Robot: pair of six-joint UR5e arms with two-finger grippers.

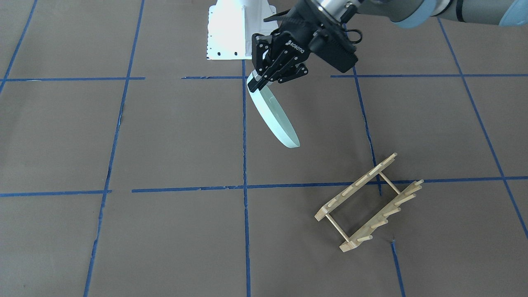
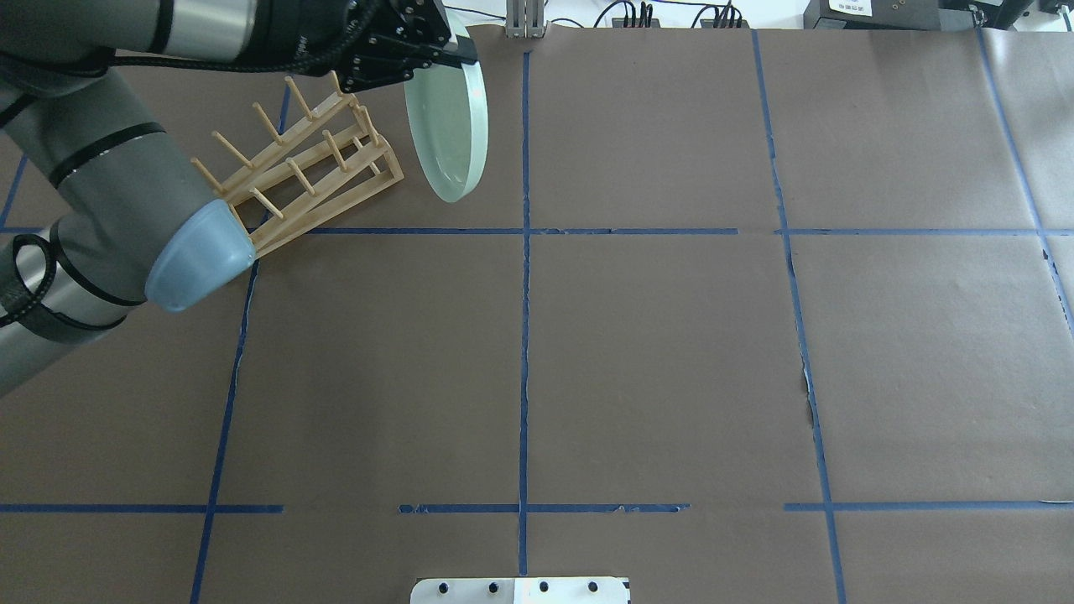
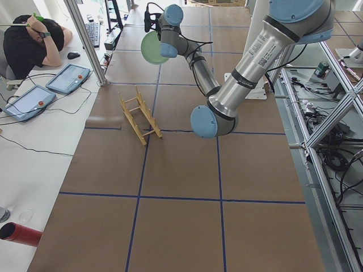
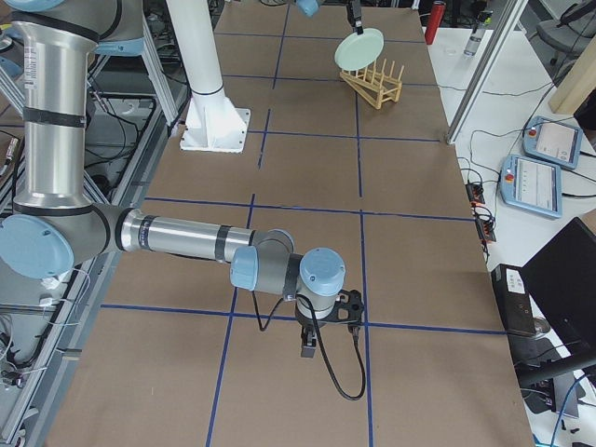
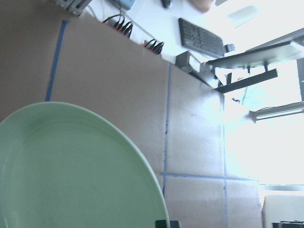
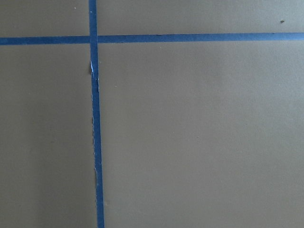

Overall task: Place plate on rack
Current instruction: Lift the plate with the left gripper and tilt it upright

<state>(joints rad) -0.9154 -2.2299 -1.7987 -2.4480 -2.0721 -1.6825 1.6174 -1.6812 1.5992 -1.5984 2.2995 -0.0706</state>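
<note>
My left gripper (image 1: 258,82) is shut on the rim of the pale mint-green plate (image 1: 276,119) and holds it on edge, tilted, above the table. The plate also shows in the overhead view (image 2: 449,134) and fills the lower left of the left wrist view (image 5: 71,171). The light-wood rack (image 1: 369,202) stands on the table apart from the plate; in the overhead view the rack (image 2: 302,168) is just left of the plate. My right gripper (image 4: 307,349) hangs low over the table at the near end of the exterior right view; I cannot tell whether it is open or shut.
The white robot base (image 1: 231,29) stands at the table's robot side. Blue tape lines (image 6: 95,118) grid the brown table cover. An operator (image 3: 28,45) sits at a desk with tablets beyond the table's far edge. A red cylinder (image 3: 20,234) lies off the table.
</note>
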